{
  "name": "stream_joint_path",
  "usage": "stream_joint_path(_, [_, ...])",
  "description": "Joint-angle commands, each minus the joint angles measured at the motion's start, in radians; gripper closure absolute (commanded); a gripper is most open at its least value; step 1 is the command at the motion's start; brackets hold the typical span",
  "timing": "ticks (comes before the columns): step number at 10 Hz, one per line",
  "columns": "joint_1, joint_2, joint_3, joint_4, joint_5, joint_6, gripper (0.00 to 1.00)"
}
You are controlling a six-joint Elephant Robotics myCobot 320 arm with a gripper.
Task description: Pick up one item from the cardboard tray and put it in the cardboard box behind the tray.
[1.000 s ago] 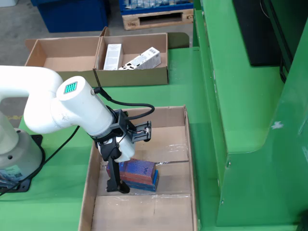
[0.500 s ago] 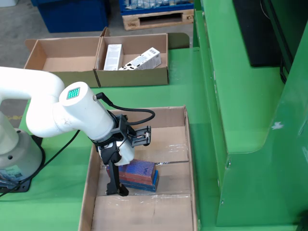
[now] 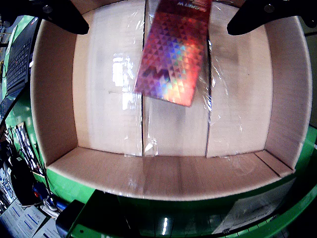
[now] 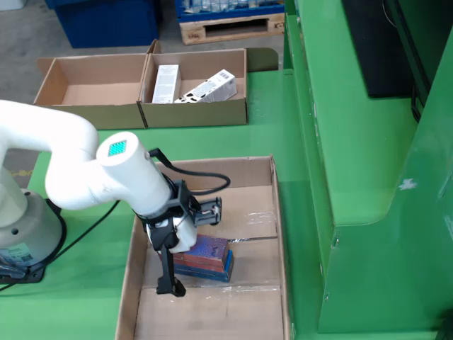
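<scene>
In the wrist view a red holographic flat pack point(image 3: 173, 54) lies at the top middle over the taped floor of a large cardboard box point(image 3: 54, 99). Its lower edge is blurred and its top runs out of frame. My gripper point(image 3: 157, 29) is open. Its two black fingers point(image 3: 62, 17) stand wide apart on either side of the pack and do not touch it. In the fixed view the gripper point(image 4: 185, 248) hangs inside the large box point(image 4: 277, 234), right over the red and blue pack point(image 4: 209, 256). I cannot tell whether the pack rests on the floor.
In the fixed view two smaller cardboard trays stand at the back: the left one point(image 4: 49, 78) holds nothing, the right one point(image 4: 241, 85) holds white cartons point(image 4: 205, 86). A raised green structure point(image 4: 354, 142) flanks the box on the right. The arm's base point(image 4: 21, 227) is at the left.
</scene>
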State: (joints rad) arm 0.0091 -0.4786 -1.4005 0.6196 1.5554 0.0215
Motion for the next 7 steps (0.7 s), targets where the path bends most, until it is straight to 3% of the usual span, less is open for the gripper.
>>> stream_joint_path(1, [0.006, -0.014, 0.001, 0.124, -0.009, -0.002, 0.00])
stream_joint_path(7, [0.003, -0.120, -0.023, 0.183, 0.006, -0.003, 0.00])
